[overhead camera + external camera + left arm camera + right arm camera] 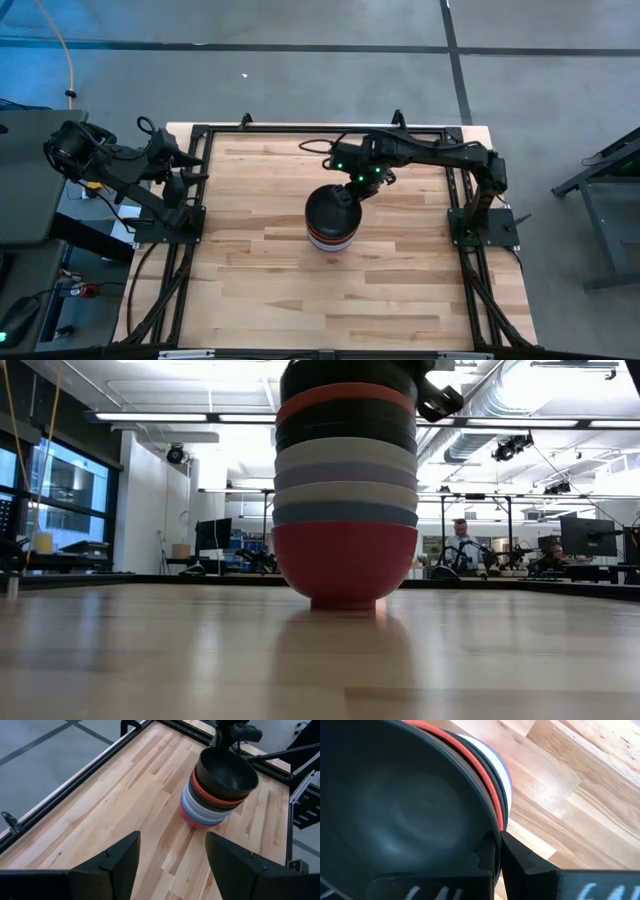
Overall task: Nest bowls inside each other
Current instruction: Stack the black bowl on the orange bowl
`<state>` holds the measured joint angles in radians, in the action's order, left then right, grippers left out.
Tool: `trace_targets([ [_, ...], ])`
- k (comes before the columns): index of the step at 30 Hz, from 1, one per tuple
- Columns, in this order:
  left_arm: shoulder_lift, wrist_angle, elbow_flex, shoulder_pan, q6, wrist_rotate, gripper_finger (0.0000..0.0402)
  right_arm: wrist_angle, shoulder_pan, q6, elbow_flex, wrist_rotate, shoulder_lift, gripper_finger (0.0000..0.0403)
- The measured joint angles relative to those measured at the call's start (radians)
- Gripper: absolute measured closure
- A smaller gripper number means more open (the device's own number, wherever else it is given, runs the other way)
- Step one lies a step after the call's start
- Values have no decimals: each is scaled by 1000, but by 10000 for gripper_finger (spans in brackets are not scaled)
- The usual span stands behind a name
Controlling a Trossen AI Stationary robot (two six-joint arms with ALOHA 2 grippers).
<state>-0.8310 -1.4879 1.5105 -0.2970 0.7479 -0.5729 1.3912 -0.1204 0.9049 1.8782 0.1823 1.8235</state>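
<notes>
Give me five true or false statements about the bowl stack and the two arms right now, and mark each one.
1. The bottom bowl of the stack is magenta. True.
2. The top bowl is white. False: it is black.
3. The right gripper pinches the top bowl's rim, one of its fingers inside and one outside. True.
4. The left gripper is holding a bowl. False: its fingers are open and empty, back from the stack.
5. A red bowl sits just under the top bowl. True.
</notes>
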Motion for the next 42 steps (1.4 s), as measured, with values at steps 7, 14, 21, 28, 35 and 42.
trace_targets([
  [7, 0, 0, 0, 0, 0, 0, 190, -14, 29, 3, 0, -12, 31, 403],
  [14, -3, 0, 0, 0, 7, 2, 190, -5, 37, 14, 0, -15, 37, 403],
  [21, -3, 0, 0, 0, 8, 4, 190, 82, 49, 33, 0, -15, 36, 403],
  [28, -9, 0, 0, 0, 9, 4, 190, 57, 55, 33, 0, -14, 36, 403],
  [35, -13, 0, 0, 0, 12, 9, 190, -58, 56, 11, 0, 12, 37, 376],
  [42, -13, 0, 0, 0, 27, 12, 190, -48, 43, 10, 0, 11, 37, 328],
])
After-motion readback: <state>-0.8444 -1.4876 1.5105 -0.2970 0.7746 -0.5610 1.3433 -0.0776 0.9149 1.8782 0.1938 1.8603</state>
